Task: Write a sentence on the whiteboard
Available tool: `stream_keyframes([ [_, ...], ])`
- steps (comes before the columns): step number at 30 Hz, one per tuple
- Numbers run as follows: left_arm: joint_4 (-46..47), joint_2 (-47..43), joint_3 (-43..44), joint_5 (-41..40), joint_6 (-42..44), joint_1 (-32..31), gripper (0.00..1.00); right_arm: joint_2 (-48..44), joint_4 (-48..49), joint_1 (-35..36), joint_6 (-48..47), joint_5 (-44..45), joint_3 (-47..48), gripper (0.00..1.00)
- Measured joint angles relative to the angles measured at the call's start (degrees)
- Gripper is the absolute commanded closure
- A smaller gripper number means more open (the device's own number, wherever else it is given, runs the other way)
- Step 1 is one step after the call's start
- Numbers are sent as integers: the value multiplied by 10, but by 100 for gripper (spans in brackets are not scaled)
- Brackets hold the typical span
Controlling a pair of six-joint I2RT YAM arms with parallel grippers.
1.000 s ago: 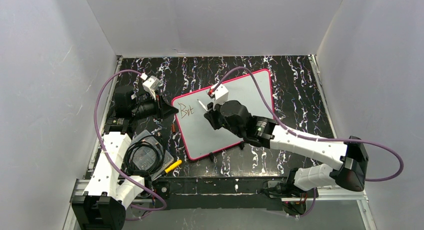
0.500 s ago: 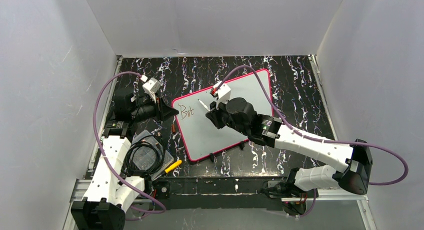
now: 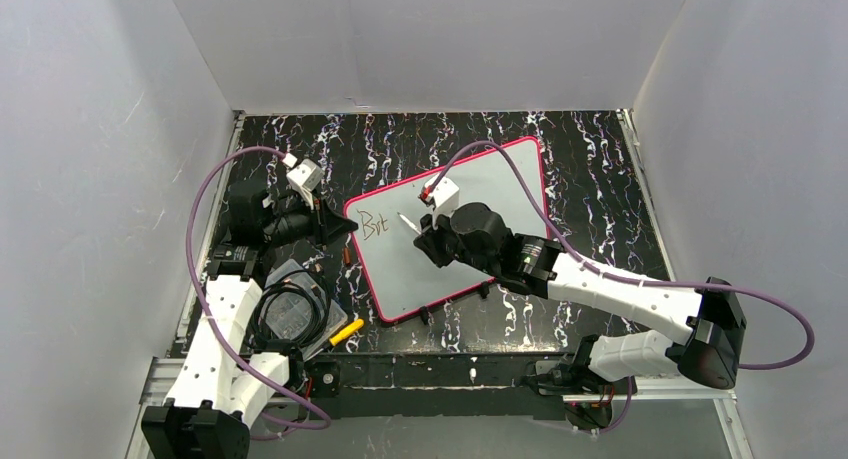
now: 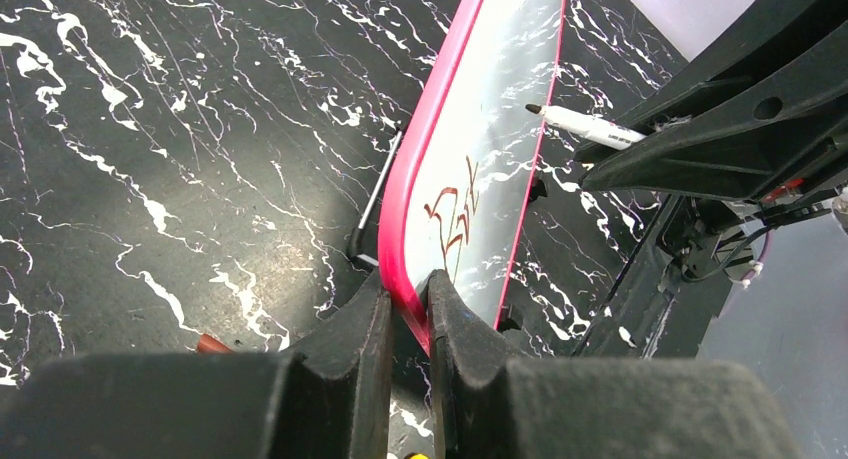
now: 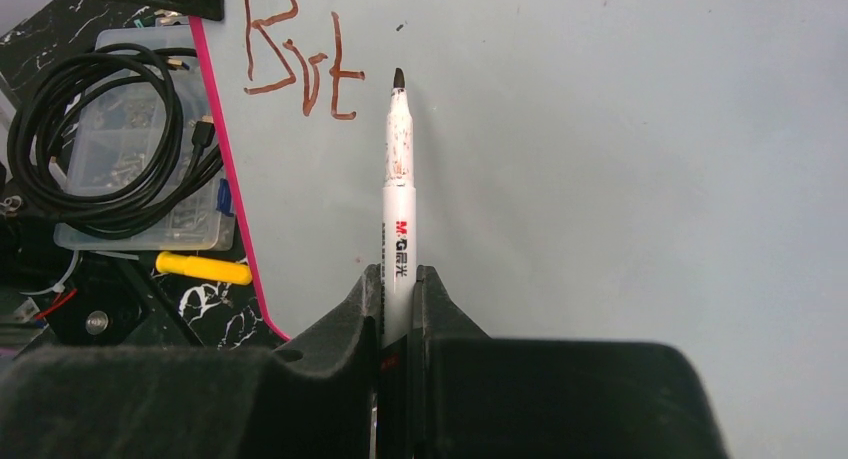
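**Marker drops a touch nearer, three letters on the board**

Right arm's wrist has slid slightly toward the near edge over the last second, and the marker (image 3: 408, 222) has come with it, its tip now just right of the last stroke. The left arm has barely budged.

The right gripper (image 5: 397, 279) is pinched tight on the marker's white barrel. Its long axis runs straight out from the fingers, dark tip leading, pointing far-left in the overhead view. The nib end is smeared reddish-brown. Whether the tip touches the surface, I cannot tell.

The whiteboard (image 3: 500, 189) stands propped at a slant on the black marbled table (image 3: 600, 179), long axis running left to right and angled toward the far right corner. It has a glossy white face, a thin pink-red frame and rounded corners. The left gripper (image 4: 405, 299) is clamped on the frame at the board's left edge, jaws nearly together.

The sentence (image 5: 300, 64) so far is thin reddish-brown lettering reading roughly "Brt", near the board's far-left corner.

Beside the left edge sits a clear plastic box (image 5: 120, 139) with a coiled black cable (image 5: 80, 109) on it.
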Motion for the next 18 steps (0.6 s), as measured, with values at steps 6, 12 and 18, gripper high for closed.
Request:
stream_keyframes([
  [6,0,-1,-2,0,10,0,100,-2,-3,0,-2,-2,-1,99],
  [12,2,-19,-9,-16,10,-12,100,-6,8,0,8,-2,-7,99],
  [18,2,-26,-10,-19,11,-28,100,-3,7,0,26,15,-3,99],
])
